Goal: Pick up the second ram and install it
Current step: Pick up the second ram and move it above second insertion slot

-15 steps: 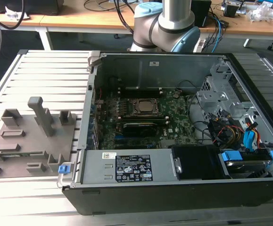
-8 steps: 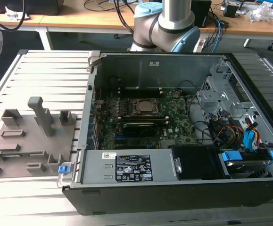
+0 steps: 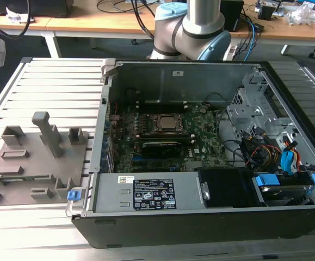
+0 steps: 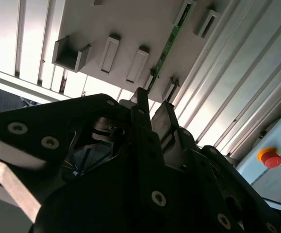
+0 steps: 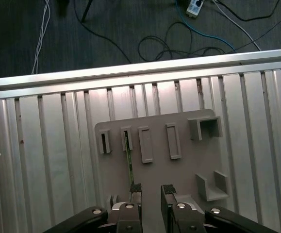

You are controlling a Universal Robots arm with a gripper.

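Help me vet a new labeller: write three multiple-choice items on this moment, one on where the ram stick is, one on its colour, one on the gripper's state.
1. Where is the ram stick?
A. Standing on edge in a slot of the grey tray
B. Seated on the motherboard
C. Lying flat on the slotted table

2. What colour is its board?
A. Blue
B. Green
C. Red

3. How is the gripper?
A. Shut on the stick
B. Shut on nothing
C. Open, holding nothing

Answers:
1 A: both wrist views show it upright in the tray's holder.
2 B: its thin edge shows green in both wrist views.
3 C: in the first wrist view the jaws stand apart above the tray with nothing between them.
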